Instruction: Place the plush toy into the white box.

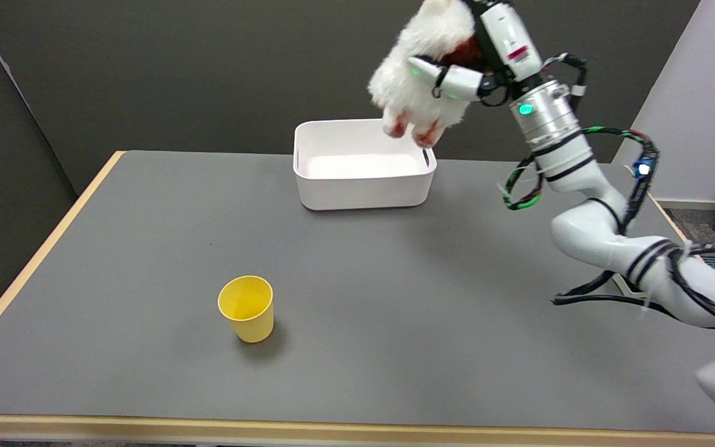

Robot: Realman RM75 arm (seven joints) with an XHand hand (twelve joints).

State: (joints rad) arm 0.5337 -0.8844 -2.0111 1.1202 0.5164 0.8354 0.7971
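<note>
Head view: right hand (485, 59) raised high, fingers wrapped around the white plush toy (416, 81), which hangs in the air with its red-soled feet just above the right rear part of the white box (364, 186). Box sits at the table's (395, 310) far side. Yellow cup (247, 308) stands well apart, near left.

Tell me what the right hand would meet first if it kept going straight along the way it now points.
The right hand, gripping the plush toy, points up and left along its forearm. Nothing stands in that line before the picture's top edge, only the dark wall behind. The white box lies below that line, though depth is uncertain.
</note>
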